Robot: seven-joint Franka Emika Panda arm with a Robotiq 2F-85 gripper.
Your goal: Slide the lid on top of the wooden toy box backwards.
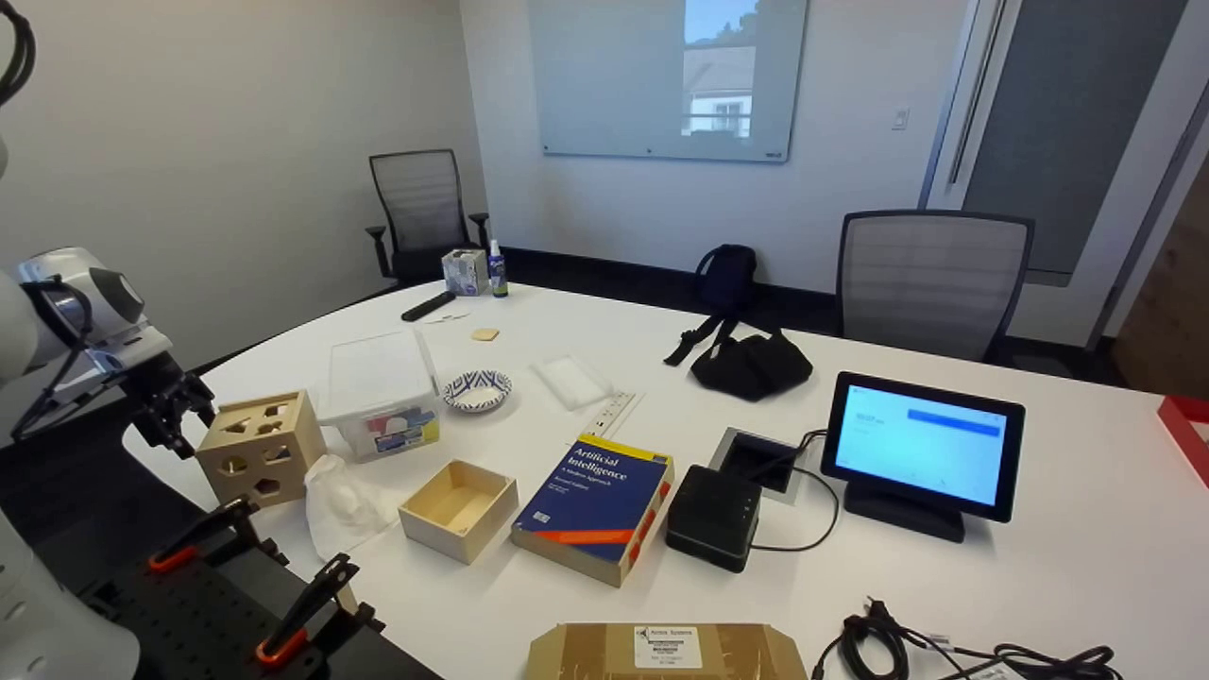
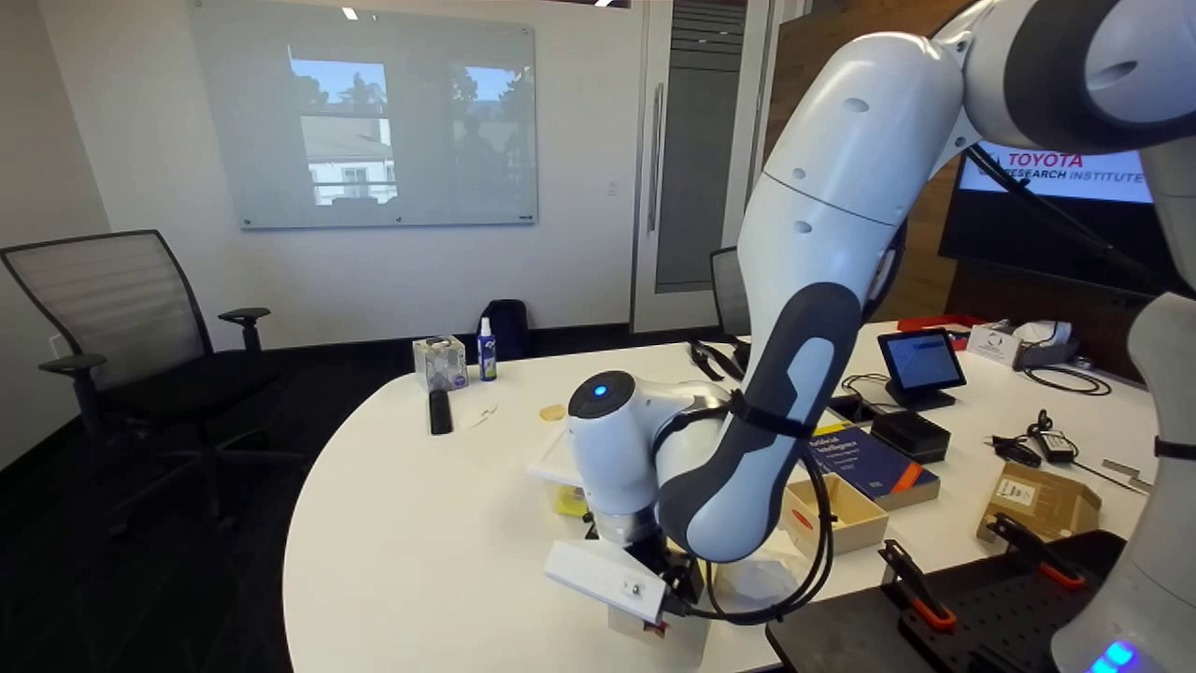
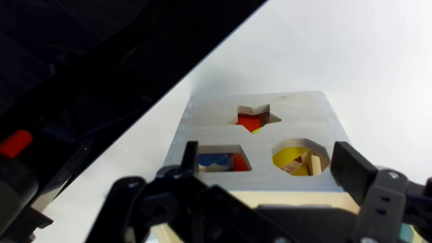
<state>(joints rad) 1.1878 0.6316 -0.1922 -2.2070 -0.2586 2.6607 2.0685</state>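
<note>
Standing near the edge of the white table, the wooden toy box is bearing its lid as the top face, apparently seated. The gripper is hanging close by the cube's upper edge, its fingers spreading wide and grasping nothing; whether either is touching wood, I'm not able to tell. Main worry, as I'm judging it: nothing visible is bracing the cube, so a stiff lid could end up dragging the whole box along, over the table edge or into the translucent container just beside it. A crooked push might leave the panel jamming; a fingertip might wind up snagging in a cut-out. Materials: pale wood is looking smooth and matt, side edges showing what seem interlocking joints, hole walls showing thin layers. Star, rounded and four-sided openings are revealing red, yellow and blue pieces inside. A crumpled white bundle, thin and limp-looking, is lying beside the cube's foot.
</note>
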